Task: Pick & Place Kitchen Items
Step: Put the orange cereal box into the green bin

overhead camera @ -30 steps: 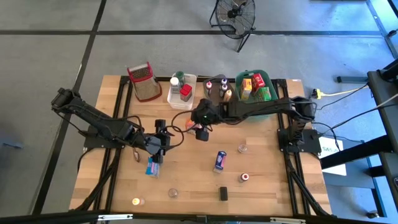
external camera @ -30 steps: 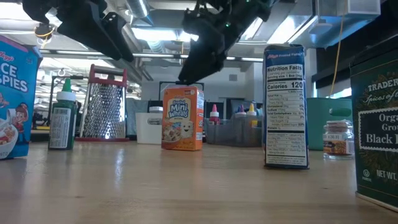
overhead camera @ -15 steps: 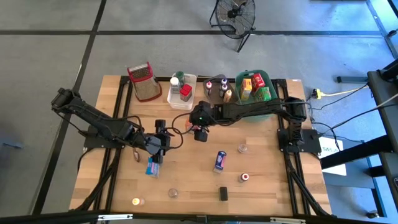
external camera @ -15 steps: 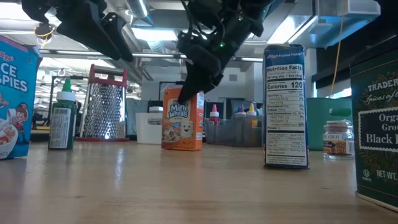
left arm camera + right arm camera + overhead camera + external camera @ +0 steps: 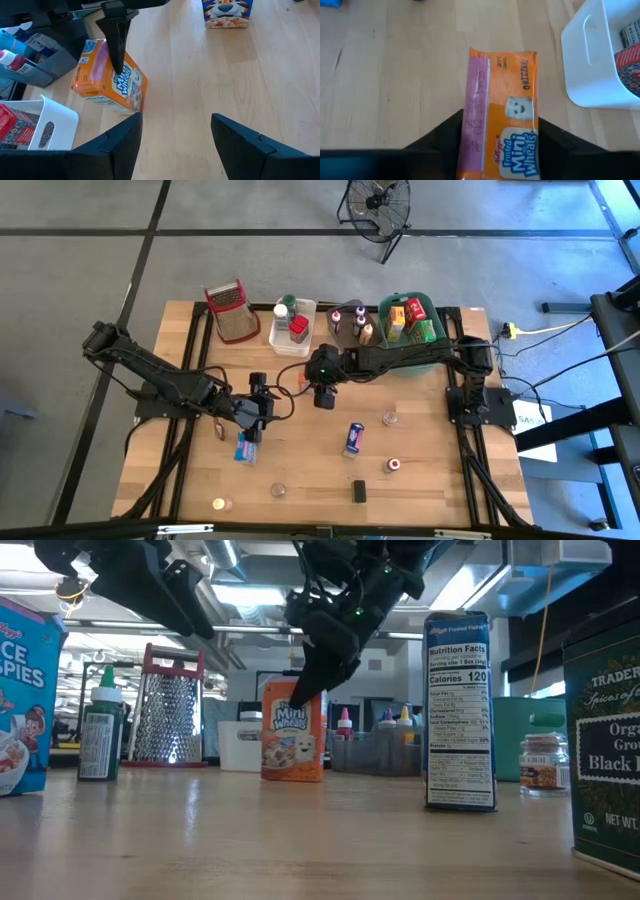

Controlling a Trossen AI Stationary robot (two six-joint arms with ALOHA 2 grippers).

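Under right end effector (image 5: 312,690), orange cereal box (image 5: 293,730) partly hidden

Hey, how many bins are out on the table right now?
3, side by side at the back: the white bin on the left, the grey bin in the middle, the green bin on the right. None looks hidden.

Orange Mini-Wheats box (image 5: 502,135) (upright), near white bin (image 5: 605,60)
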